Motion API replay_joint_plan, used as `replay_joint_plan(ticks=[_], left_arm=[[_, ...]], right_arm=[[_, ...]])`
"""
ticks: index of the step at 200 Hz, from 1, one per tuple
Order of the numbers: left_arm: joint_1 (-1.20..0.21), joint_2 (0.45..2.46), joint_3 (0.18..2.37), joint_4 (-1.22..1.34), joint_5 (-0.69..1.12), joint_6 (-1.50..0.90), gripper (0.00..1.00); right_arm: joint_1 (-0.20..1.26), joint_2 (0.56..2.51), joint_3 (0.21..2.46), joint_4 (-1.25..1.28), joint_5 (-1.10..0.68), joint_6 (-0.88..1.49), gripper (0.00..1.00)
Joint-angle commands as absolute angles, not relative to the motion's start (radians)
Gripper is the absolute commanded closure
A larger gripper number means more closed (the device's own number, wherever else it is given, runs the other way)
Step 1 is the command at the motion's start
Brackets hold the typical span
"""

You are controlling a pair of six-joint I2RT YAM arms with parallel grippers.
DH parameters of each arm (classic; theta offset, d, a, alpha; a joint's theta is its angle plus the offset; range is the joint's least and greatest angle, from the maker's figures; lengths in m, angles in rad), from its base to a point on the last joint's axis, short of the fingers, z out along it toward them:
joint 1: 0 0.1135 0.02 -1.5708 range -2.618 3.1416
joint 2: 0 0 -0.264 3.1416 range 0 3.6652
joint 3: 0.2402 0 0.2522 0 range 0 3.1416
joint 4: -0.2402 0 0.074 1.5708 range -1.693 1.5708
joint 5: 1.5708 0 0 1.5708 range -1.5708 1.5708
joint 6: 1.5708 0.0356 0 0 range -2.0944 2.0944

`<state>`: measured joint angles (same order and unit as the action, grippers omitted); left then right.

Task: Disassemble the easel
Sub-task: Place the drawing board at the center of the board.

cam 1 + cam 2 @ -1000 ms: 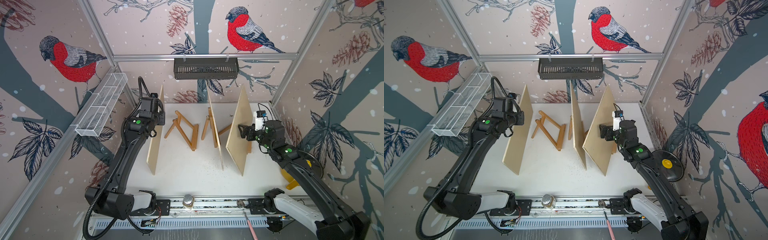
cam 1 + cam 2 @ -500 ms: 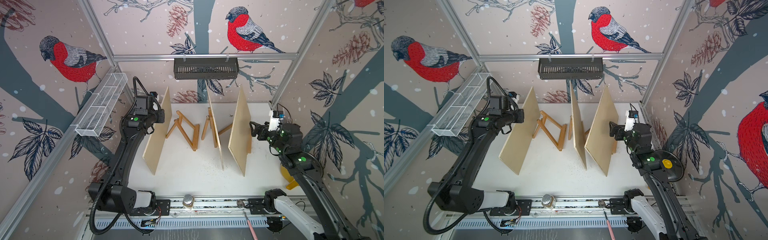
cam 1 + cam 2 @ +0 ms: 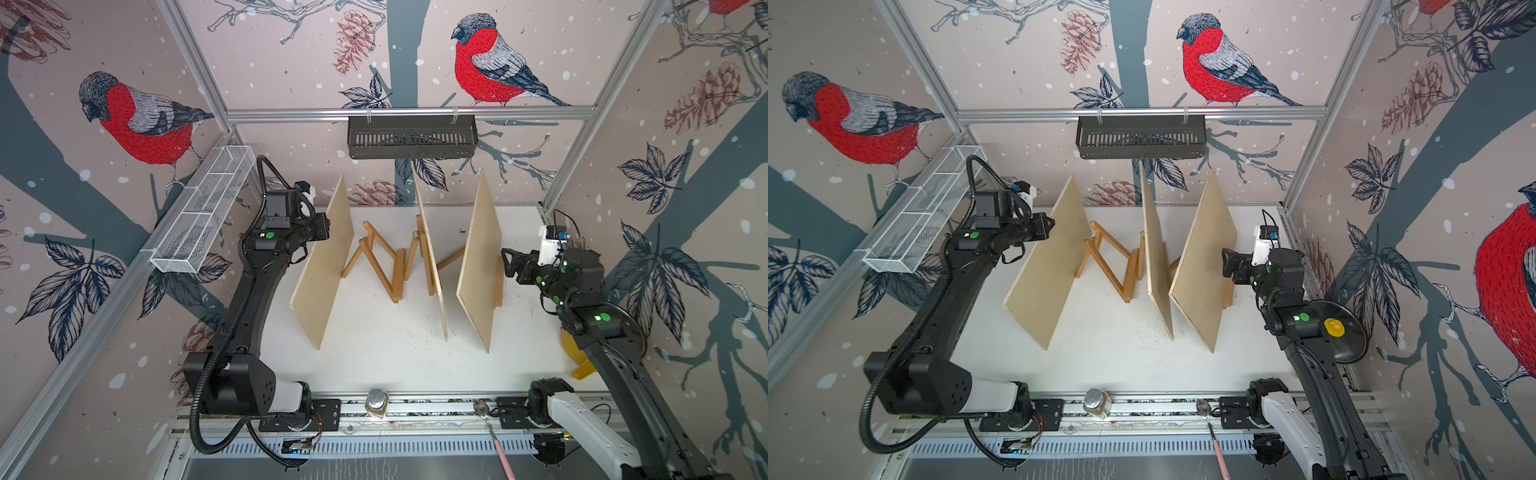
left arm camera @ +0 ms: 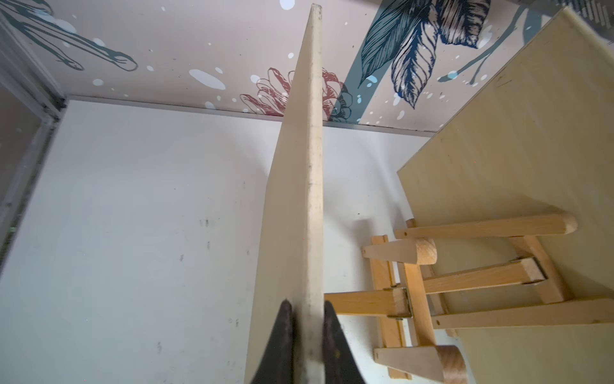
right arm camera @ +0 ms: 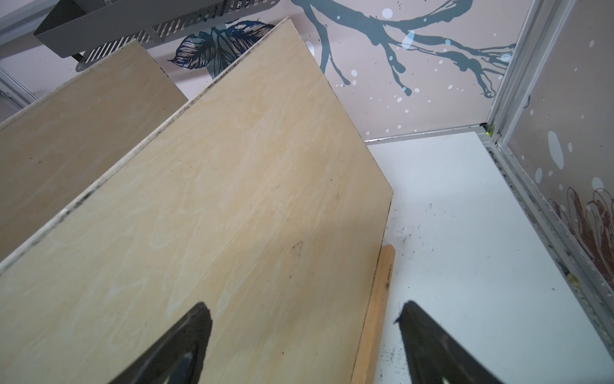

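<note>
The left end effector (image 4: 307, 307) is clenching an edge of the leftmost board (image 3: 320, 270); the easel (image 3: 380, 262) is standing on the counter (image 3: 374, 353) just beyond that board. The right end effector (image 5: 304, 307) is hanging released beside the rightmost board (image 3: 478, 270).

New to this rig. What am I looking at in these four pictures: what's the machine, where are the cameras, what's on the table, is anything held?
Two black robot arms are mounted at the near edge of a white tabletop. Each ends in a two-finger gripper. Two of the pictures come from one stereo camera overhead, so they look nearly the same. The other two come from a camera on each arm's wrist.

Three pale plywood boards stand on the table: the left board, the middle board and the right board. A bare wooden easel stands between the left and middle ones.

The left gripper is shut on the left board's thin edge. The right gripper is open beside the right board and holds nothing.
</note>
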<state>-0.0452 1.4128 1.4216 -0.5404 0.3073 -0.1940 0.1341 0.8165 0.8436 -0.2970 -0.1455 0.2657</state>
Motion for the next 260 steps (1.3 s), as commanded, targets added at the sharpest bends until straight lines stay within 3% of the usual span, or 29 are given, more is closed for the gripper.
replay_joint_plan(ticks=[1, 104, 199, 260], left_arm=[[-0.045, 1.429, 1.414, -0.413, 0.522, -0.343, 1.0], [-0.027, 1.471, 1.399, -0.416, 0.576, -0.366, 1.0], [0.232, 1.469, 1.127, -0.337, 0.723, -0.256, 1.0], [0.282, 1.517, 1.084, -0.338, 0.586, -0.265, 1.0]], right_arm=[[0.133, 0.818, 0.836, -0.266, -0.172, 0.285, 0.1], [0.136, 0.837, 0.821, -0.258, -0.202, 0.282, 0.11], [0.151, 0.837, 0.815, -0.247, -0.213, 0.29, 0.1], [0.164, 0.837, 0.814, -0.247, -0.201, 0.293, 0.11]])
